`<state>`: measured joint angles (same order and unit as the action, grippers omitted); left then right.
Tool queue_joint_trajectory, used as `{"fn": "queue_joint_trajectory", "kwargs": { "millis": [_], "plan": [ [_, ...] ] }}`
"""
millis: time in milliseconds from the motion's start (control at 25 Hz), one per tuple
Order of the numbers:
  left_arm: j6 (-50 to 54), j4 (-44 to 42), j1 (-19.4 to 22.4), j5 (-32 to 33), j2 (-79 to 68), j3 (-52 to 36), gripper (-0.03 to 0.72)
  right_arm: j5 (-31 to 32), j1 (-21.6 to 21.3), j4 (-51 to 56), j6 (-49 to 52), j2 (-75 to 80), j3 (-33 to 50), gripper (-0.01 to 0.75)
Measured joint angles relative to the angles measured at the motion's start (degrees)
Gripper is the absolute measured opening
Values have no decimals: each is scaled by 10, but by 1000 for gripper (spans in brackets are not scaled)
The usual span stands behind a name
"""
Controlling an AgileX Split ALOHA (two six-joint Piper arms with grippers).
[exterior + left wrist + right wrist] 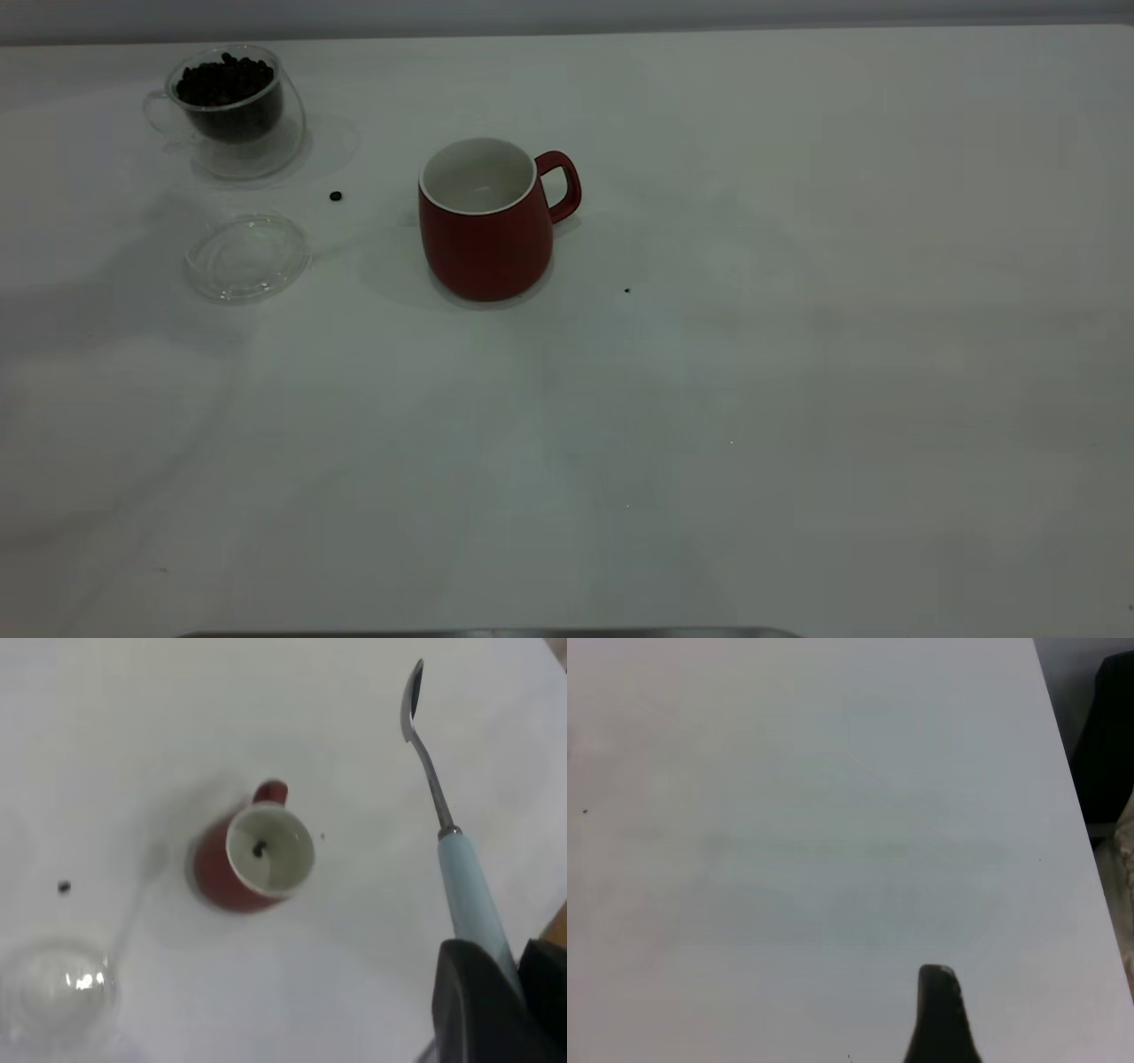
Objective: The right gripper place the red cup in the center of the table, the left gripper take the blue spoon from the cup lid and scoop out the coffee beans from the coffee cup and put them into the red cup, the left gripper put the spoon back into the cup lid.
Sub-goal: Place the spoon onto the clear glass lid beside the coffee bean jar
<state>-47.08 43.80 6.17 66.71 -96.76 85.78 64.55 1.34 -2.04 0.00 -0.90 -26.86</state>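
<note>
From my remote station, the red cup (pixel 485 232) stands upright near the middle of the white table (pixel 797 372), its handle turned toward the right arm's side and its white interior showing; the left wrist view finds one dark bean lying in its bottom. My left hand (pixel 496 992) hangs high above the table, closed on the pale handle of the blue spoon (pixel 461 877), whose metal bowl points away from the hand and looks empty, well off to one side of the red cup. The coffee cup (pixel 232 108), clear glass, sits toward the far left corner, heaped with coffee beans (pixel 224 80), and the cup lid (pixel 247 257) lies flat just in front of it, apart from it. A stray bean (pixel 336 196) rests on the table between the glass pieces and the red cup. Of my right hand (pixel 939 1019) only a dark fingertip shows over bare table by the right edge, and I cannot tell how far it is spread. No brand, label or writing is readable anywhere. The right half and the near side of the table lie open.
</note>
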Motion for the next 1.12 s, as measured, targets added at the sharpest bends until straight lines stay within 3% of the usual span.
{"fn": "queue_joint_trajectory", "kwargs": {
  "millis": [240, 440, 680, 840, 1120],
  "plan": [
    [-6, -55, 0, -3, 47, -134, 123, 0, 0, 0, 0, 0, 0, 574],
    [-13, -75, 13, -105, 47, -235, 123, 0, 0, 0, 0, 0, 0, 574],
    [-27, -18, 123, -186, 45, -315, 123, 0, 0, 0, 0, 0, 0, 574],
    [-92, 81, 198, -181, 13, -340, 123, 0, 0, 0, 0, 0, 0, 574],
    [-148, 155, 233, -173, -112, -341, 123, 0, 0, 0, 0, 0, 0, 574]
  ]
}}
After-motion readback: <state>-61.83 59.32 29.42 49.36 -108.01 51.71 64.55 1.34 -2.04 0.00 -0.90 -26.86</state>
